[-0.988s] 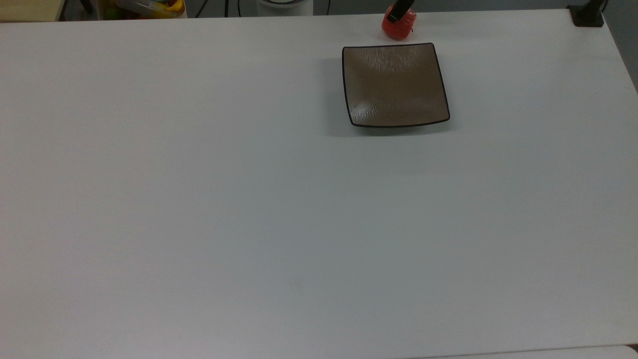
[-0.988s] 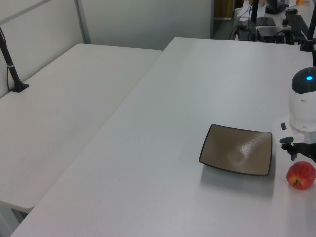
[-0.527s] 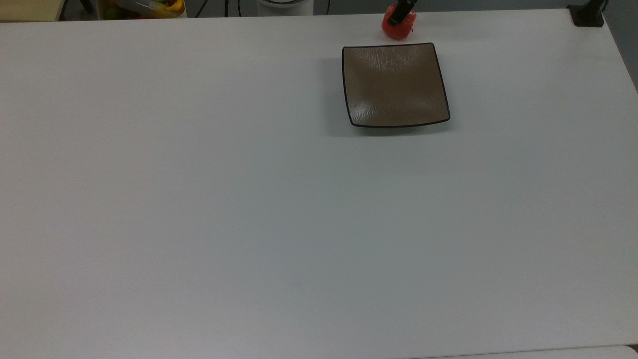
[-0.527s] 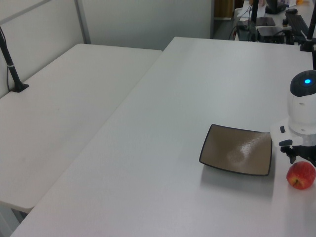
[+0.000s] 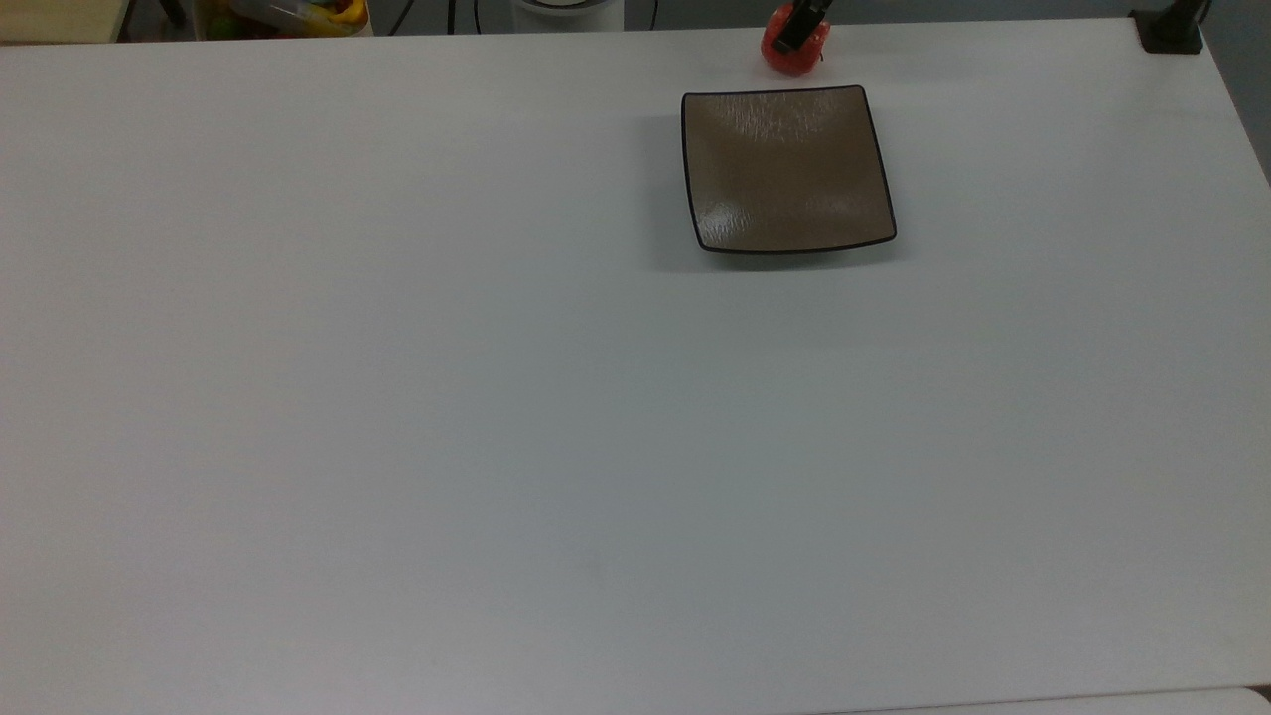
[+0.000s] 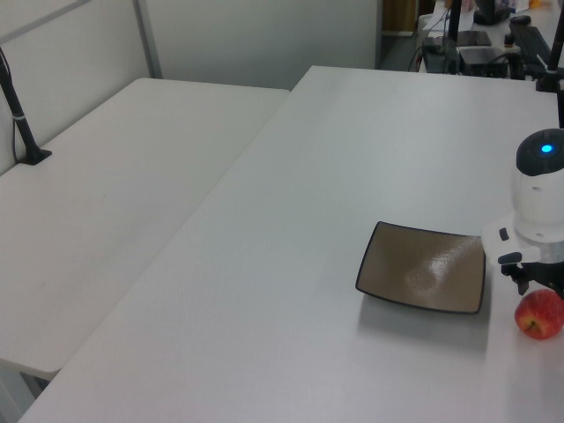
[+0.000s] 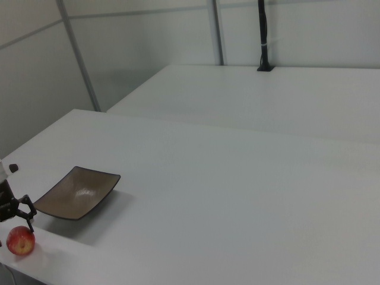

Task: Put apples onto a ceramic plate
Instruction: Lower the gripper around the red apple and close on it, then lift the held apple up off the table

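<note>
Apple sits on the white table, directly under the pincer. It is not on the plate. In the top view it has crept a little toward the table's far edge over the last second, away from the plate. The dark tip crossing it there has hardly moved.

In the left view the arm's white body with its blue light has sunk lower and shifted slightly toward the plate. The apple has barely moved, sliding a touch toward the left view's right. The right view shows the pincer just above the apple, with the fruit's shadow on the table beneath it. The pincer is still spread, not yet pinching the fruit.

The brown square plate lies bare, just beside the pincer on the side away from the table's edge, and has not shifted.

My judgement is that the arm is settling onto the apple to pick it up. The small drift suggests the fruit may be getting nudged, and a round fruit so close to the edge could roll off. The lift and the short carry to the plate remain.
</note>
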Robot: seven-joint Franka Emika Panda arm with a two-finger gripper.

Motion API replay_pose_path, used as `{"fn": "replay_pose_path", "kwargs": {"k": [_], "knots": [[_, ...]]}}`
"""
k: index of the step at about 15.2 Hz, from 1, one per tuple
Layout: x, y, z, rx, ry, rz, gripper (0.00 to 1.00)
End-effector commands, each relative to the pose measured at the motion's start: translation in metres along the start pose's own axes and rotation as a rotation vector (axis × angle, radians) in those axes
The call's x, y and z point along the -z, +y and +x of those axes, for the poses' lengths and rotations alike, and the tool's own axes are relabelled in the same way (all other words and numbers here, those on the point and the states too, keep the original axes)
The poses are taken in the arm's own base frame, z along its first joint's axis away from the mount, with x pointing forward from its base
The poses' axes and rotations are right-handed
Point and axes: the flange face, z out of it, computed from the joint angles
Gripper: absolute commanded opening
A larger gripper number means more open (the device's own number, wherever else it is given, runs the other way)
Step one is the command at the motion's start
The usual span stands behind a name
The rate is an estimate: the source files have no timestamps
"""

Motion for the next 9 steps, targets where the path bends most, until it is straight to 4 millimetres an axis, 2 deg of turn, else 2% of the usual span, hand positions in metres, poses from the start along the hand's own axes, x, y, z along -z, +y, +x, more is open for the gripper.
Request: {"fn": "replay_pose_path", "kwargs": {"k": [1,2,3,7,9], "knots": [[-0.002,0.005,0.001,0.017,0.021,-0.003,0.55],[-0.001,0.005,0.001,0.017,0.023,-0.005,0.5],[-0.001,0.006,0.001,0.016,0.023,-0.006,0.41],[0.004,0.009,0.0,0.008,0.031,-0.009,0.41],[0.013,0.012,-0.002,-0.016,0.042,-0.017,0.41]]}}
